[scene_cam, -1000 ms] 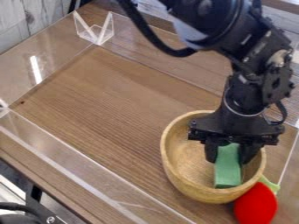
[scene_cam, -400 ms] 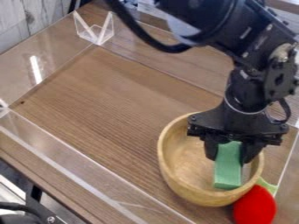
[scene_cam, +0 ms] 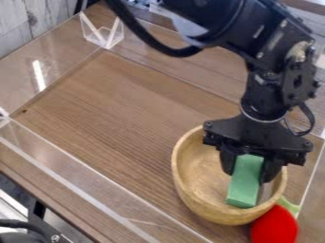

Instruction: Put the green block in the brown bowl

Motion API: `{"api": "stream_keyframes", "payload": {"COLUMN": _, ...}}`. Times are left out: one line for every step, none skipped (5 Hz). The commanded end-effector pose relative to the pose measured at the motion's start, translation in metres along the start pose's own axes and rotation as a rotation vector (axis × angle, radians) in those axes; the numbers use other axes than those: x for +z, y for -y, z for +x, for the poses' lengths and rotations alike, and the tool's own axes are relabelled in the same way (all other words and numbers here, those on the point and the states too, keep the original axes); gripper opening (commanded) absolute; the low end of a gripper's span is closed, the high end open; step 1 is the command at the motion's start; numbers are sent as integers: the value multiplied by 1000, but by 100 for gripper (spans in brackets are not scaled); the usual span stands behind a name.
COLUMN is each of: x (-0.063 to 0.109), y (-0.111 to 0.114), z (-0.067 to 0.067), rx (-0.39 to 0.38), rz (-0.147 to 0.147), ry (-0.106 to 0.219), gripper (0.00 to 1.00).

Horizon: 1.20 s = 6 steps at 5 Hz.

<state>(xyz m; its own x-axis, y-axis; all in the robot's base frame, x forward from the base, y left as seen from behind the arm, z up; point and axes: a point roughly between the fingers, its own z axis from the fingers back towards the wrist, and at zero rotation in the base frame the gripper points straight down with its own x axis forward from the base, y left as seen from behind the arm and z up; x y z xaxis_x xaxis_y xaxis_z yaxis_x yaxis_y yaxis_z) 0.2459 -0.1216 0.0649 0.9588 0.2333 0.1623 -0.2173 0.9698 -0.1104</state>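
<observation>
The green block point(scene_cam: 245, 184) is a flat green bar standing tilted inside the brown bowl point(scene_cam: 193, 169), its lower end near the bowl's front inner wall. My gripper point(scene_cam: 253, 157) points almost straight down over the bowl's right side and is shut on the block's upper end. The black arm rises from it toward the top of the view. The bowl is light tan wood with a thick rim and sits at the lower right of the wooden table.
A red strawberry-like toy point(scene_cam: 273, 227) with a green leaf lies against the bowl's lower right rim. Clear acrylic walls point(scene_cam: 51, 161) border the wooden tabletop point(scene_cam: 121, 104). A clear stand point(scene_cam: 102, 31) sits at the back left.
The gripper has rolled a little about its downward axis, turning the green block with it. The bowl and the red toy have shifted slightly toward the front.
</observation>
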Motion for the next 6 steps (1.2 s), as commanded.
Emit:
{"api": "stream_keyframes", "payload": {"x": 8, "y": 1, "z": 6, "rx": 8, "rz": -17, "ry": 24, "gripper": 0}}
{"api": "stream_keyframes", "payload": {"x": 6, "y": -1, "z": 5, "rx": 19, "rz": -8, "ry": 17, "gripper": 0}}
{"api": "stream_keyframes", "payload": {"x": 7, "y": 1, "z": 6, "rx": -13, "rz": -8, "ry": 6, "gripper": 0}}
{"api": "stream_keyframes", "payload": {"x": 9, "y": -3, "z": 6, "rx": -15, "rz": 1, "ry": -1, "gripper": 100}}
{"api": "stream_keyframes", "payload": {"x": 17, "y": -5, "z": 7, "rx": -22, "rz": 2, "ry": 1, "gripper": 100}}
{"api": "stream_keyframes", "payload": {"x": 22, "y": -10, "z": 7, "rx": -20, "rz": 6, "ry": 5, "gripper": 100}}
